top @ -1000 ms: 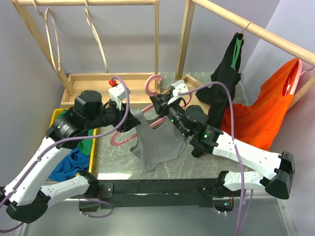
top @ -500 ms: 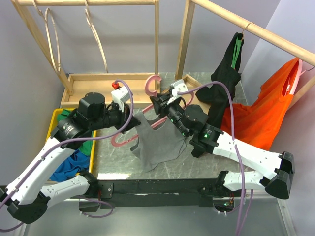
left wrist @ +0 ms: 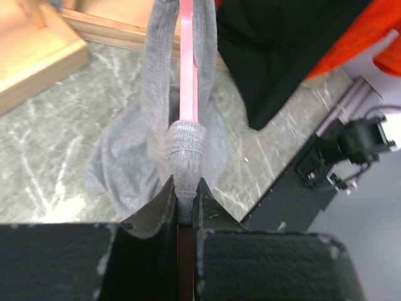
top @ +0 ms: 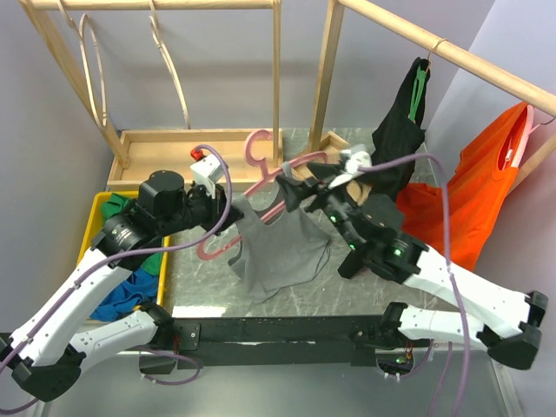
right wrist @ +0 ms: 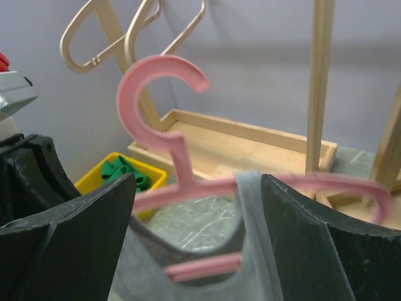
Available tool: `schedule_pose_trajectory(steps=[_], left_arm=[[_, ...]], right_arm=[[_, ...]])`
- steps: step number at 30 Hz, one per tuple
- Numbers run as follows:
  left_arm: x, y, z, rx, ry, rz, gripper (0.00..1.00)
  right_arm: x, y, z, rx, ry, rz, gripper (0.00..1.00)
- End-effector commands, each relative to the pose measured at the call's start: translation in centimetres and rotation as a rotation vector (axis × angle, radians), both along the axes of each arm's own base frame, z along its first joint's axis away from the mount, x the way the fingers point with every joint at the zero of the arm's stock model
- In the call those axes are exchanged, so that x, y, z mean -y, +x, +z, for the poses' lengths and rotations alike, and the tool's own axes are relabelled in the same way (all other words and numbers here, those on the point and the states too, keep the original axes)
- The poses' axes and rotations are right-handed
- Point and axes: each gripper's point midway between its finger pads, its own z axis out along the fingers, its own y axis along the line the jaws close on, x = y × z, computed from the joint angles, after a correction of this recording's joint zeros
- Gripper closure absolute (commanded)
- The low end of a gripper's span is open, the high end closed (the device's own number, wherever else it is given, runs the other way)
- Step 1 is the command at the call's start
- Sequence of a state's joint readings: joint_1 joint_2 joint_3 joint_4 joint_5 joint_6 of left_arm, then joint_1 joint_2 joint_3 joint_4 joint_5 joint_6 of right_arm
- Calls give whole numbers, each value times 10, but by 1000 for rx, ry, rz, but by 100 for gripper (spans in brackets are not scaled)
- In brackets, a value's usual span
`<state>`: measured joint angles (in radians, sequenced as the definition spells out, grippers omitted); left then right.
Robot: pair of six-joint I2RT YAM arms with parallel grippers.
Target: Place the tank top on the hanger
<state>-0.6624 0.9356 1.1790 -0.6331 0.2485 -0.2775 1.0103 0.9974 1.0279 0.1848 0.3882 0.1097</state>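
Right gripper (right wrist: pixel 197 188) wider, hanger (right wrist: pixel 177 157) hook upward

Soft knit tank top (top: pixel 282 252), smooth plastic hanger (right wrist: pixel 313 184)

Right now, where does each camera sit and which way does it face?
Top external: above and behind, looking down at the table; both arms show.
Left wrist: on the left arm, looks along the shut left pincer at the tank top strap.
Right wrist: on the right arm, looks through the open right pincer at the hanger hook.
Shared: all show hanger and tank top.
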Motion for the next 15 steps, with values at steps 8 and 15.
schedule_pose_trajectory(steps=[8,15], left_arm=[[-39,15,46,117,-25,232,99],[-66,19,99,195,-80,377,99]], right_arm=[[27,-11,-127,-287,19,-58,4],[7,-15,-188,-431,4,-14,1]])
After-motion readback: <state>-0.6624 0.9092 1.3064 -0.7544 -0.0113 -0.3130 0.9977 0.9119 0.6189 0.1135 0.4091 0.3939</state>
